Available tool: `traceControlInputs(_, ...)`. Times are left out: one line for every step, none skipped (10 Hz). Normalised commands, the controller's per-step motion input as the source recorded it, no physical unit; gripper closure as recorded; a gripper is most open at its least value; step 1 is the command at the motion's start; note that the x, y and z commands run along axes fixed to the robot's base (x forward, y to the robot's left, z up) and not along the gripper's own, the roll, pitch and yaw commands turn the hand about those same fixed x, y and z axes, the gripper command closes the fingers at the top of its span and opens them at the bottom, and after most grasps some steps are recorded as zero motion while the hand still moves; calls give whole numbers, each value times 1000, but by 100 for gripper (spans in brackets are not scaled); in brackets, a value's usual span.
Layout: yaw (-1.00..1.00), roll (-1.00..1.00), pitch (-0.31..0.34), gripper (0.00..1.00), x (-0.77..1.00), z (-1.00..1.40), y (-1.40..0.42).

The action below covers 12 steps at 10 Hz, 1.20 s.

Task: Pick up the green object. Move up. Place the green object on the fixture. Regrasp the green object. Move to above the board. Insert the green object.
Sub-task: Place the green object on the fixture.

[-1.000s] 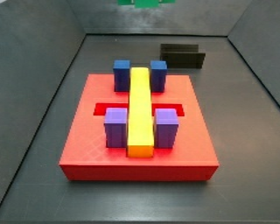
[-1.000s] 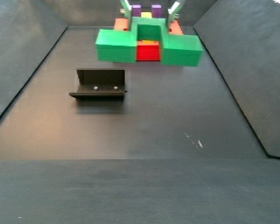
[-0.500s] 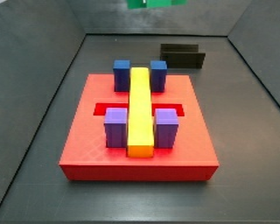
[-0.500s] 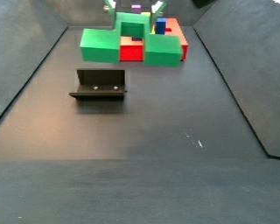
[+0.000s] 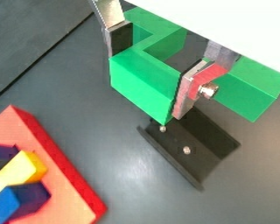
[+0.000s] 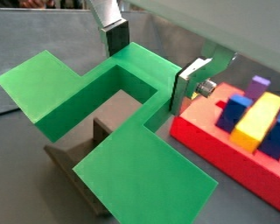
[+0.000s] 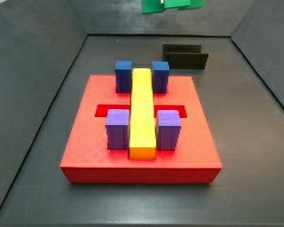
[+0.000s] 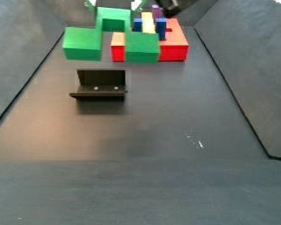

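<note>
My gripper (image 5: 154, 66) is shut on the green object (image 5: 149, 79), a stepped green block held by its raised middle between the silver fingers (image 6: 189, 80). It hangs high in the air. In both wrist views the dark fixture (image 5: 195, 150) lies on the floor directly beneath it. In a side view the green object (image 8: 108, 39) floats just above and behind the fixture (image 8: 99, 85). At the top edge of a side view only the underside of the green object (image 7: 174, 4) shows, near the fixture (image 7: 186, 58). The red board (image 7: 138, 164) lies apart from the fixture.
On the board sit a long yellow bar (image 7: 142, 111), two blue blocks (image 7: 124, 71) and two purple blocks (image 7: 117, 129). Dark sloping walls (image 8: 25, 61) enclose the grey floor on all sides.
The gripper has carried the green object sideways to over the fixture. Fixture and board have not moved.
</note>
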Motion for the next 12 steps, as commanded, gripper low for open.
traceControlInputs(-71, -377, 63, 100, 480, 54, -71)
traceControlInputs(-120, -411, 60, 100, 503, 66, -74)
traceControlInputs(-106, -574, 0, 100, 469, 91, -26)
traceControlInputs(-157, -754, 0, 100, 446, 80, 0)
traceControlInputs(-191, -783, 0, 100, 457, 74, -6)
traceControlInputs(-263, -731, 51, 100, 494, 17, -60)
traceControlInputs(-291, -503, 86, 100, 540, 0, -114)
traceControlInputs(-297, -383, 91, 100, 534, -57, -129)
traceControlInputs(-280, -354, 80, 100, 489, -14, -146)
traceControlInputs(-263, -246, 54, 100, 463, -91, -183)
traceControlInputs(-234, -189, 0, 100, 417, -194, -209)
traceControlInputs(-106, -220, 0, 100, 234, -237, -166)
